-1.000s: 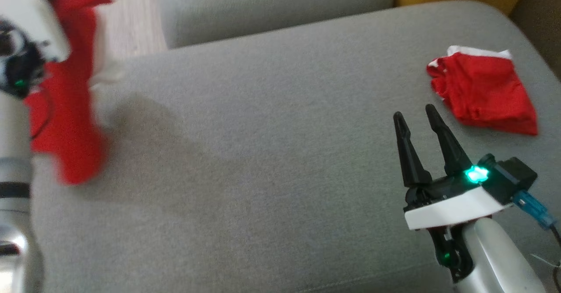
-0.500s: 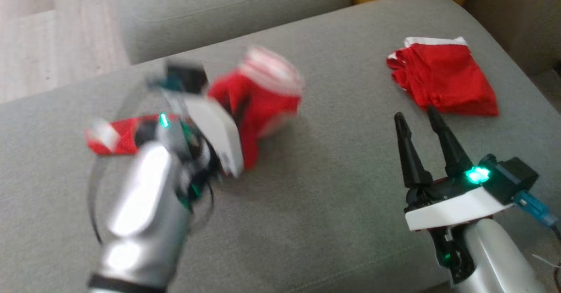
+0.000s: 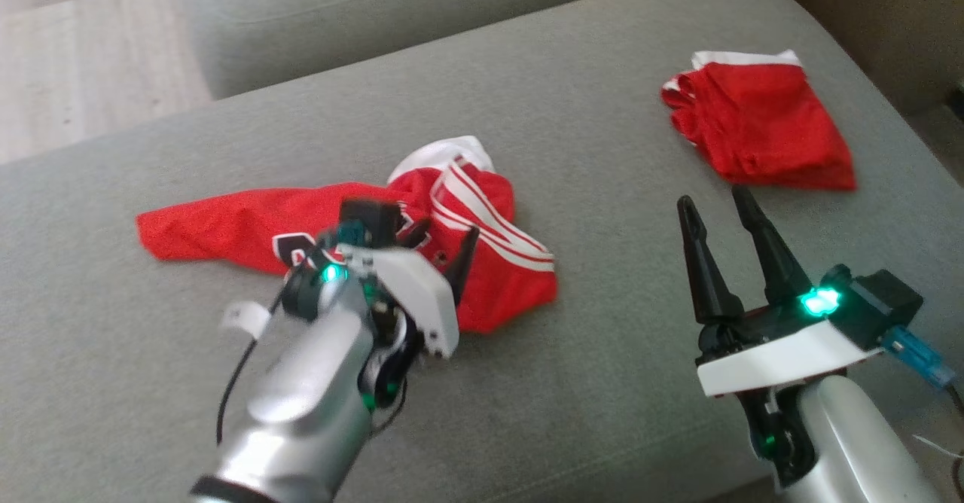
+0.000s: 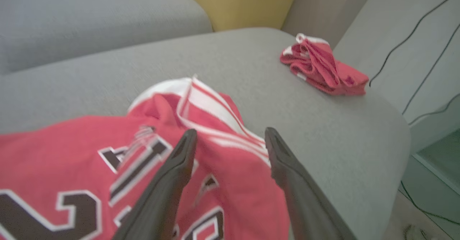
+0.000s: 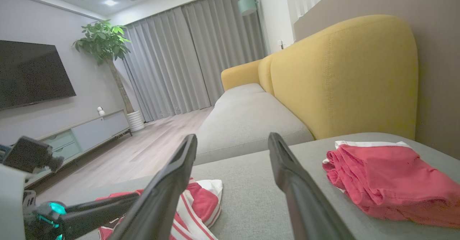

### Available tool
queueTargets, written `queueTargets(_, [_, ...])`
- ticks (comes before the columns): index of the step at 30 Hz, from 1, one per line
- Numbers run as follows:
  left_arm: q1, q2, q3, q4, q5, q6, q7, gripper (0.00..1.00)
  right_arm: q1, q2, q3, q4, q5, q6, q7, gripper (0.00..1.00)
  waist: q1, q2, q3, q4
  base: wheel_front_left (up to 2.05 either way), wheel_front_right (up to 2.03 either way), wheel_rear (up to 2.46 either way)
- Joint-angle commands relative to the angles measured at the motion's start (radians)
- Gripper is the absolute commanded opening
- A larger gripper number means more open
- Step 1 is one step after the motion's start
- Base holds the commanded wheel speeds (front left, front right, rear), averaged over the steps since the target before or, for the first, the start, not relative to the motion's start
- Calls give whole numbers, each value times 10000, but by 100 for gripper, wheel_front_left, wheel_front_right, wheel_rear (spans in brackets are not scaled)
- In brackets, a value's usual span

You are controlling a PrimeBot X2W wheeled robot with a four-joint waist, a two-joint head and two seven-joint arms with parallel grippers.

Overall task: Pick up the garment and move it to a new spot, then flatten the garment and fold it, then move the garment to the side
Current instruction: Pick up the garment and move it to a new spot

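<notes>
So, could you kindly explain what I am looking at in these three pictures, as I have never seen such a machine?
It is a wheeled robot with two arms, each ending in a two-fingered claw. One picture looks down from its head at a grey sofa cushion. The other two are taken from cameras on each wrist, looking along that claw's fingers. The left claw is open over a crumpled red jersey and grips nothing. The right claw is open too, clear of any cloth. A folded red garment lies near the cushion's far right corner.
</notes>
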Motion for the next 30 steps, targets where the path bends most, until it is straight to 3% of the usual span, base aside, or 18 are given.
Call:
queueTargets(1, [-711,166,290,-292,-13,52,-186,100,-230,-101,155,-319,16,-7,14,100,1,0,-114,217,0,0,0])
queueTargets(5, [-1158,293,422,-461,-13,86,-515,100,-109,-134,-21,-411,-46,-7,75,100,1,0,-312,699,0,0,0])
queueTargets(8, [-1334,768,755,-995,-49,172,-692,100,-13,-173,-228,-499,-100,-7,142,100,1,0,-429,1059,0,0,0])
queueTargets(14, [-595,2416,1783,-2922,-55,812,-1320,100,245,-204,-504,-712,-158,-7,325,100,1,0,-603,1676,0,0,0])
queueTargets(19, [1063,3111,2548,-4061,-93,1578,-2265,100,584,-141,-494,-624,-68,-7,347,100,1,0,-694,1889,0,0,0])
queueTargets(24, [3130,3099,3078,-5094,397,2360,-2765,100,907,-67,-341,-386,50,-7,245,100,1,0,-689,1916,0,0,0])
queueTargets(30, [5094,2490,3741,-6481,1488,2404,-2793,100,929,-307,-268,-294,132,-7,192,100,1,0,-616,1917,0,0,0])
